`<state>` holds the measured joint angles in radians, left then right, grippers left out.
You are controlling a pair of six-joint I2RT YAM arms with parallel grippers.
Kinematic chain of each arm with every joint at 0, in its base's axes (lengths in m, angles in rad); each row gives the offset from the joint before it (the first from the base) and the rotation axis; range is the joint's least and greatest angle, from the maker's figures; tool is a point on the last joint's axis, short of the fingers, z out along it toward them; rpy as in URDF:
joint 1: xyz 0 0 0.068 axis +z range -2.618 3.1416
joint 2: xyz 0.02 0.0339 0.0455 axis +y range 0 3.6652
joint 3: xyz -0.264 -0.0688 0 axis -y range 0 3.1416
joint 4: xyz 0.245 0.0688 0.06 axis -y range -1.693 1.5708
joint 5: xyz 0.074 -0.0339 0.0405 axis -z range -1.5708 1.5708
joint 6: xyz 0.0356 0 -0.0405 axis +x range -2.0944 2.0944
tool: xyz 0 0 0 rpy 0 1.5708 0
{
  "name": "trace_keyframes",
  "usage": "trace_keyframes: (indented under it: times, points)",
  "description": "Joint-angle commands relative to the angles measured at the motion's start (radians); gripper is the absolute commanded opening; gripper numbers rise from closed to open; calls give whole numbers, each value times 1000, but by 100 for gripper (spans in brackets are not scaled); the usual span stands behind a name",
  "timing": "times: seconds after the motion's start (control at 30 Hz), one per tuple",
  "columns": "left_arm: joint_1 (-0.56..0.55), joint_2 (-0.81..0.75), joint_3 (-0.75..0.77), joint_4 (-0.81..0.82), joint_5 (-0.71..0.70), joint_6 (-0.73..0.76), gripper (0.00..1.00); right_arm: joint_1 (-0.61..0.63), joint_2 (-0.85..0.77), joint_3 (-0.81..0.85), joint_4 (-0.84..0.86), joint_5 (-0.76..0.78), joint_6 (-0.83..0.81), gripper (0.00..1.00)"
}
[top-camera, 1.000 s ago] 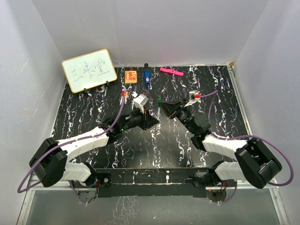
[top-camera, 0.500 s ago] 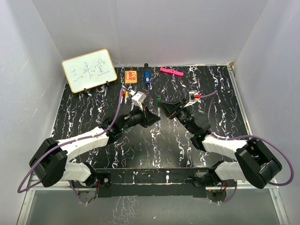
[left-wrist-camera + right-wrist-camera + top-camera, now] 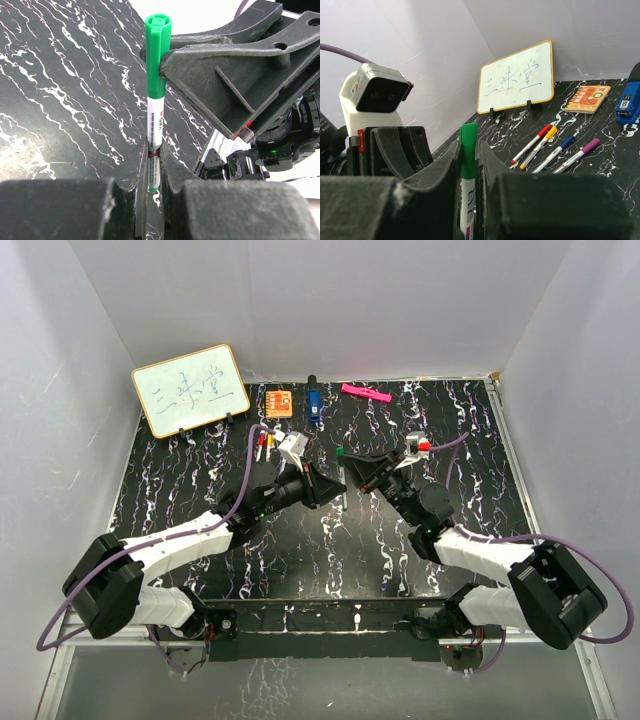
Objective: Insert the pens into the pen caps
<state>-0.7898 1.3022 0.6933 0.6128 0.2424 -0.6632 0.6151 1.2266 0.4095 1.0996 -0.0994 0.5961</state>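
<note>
- Where the two arms meet above the middle of the black, white-veined worktop (image 3: 200, 490), the left pincer (image 3: 338, 486) and the right pincer (image 3: 350, 463) point tip to tip, nearly touching.
- The left pincer (image 3: 154, 165) is clenched on the thin white-barrelled green pen (image 3: 154, 125). It grips the lower barrel, and the pen's green end plug shows just past the fingers.
- The right pincer (image 3: 158, 56) is clenched on the stubby green plastic cap (image 3: 158, 30), gripping it at mid-length. The cap's flat top sticks out beyond the fingers.
- Cap and pen stand in one line, and the cap's lower rim meets the white barrel with no gap showing.
- In the right wrist view the cap (image 3: 468, 145) sits pinched between the fingers, with the white barrel just beneath it.
- To the far left of the pincers, well apart from them, four pens lie side by side on the worktop. They are a red-capped pen (image 3: 530, 145), a yellow-capped pen (image 3: 538, 148), a blue-capped pen (image 3: 554, 154) and a purple-capped pen (image 3: 577, 156).
- Along the far edge, from left to right, are a wood-framed whiteboard (image 3: 190, 390), an orange square notepad (image 3: 279, 402), a thick blue block (image 3: 313, 405) and a flat pink bar (image 3: 366, 393).
</note>
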Motion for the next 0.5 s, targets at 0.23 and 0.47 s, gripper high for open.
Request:
trace_keyframes:
  times: [0.23, 0.47]
  points:
    - [63, -50, 64, 223, -78, -14, 0, 31, 18, 50, -261, -53, -96, 0]
    - [134, -29, 93, 280, -75, -48, 0, 66, 46, 50, -321, -36, -98, 0]
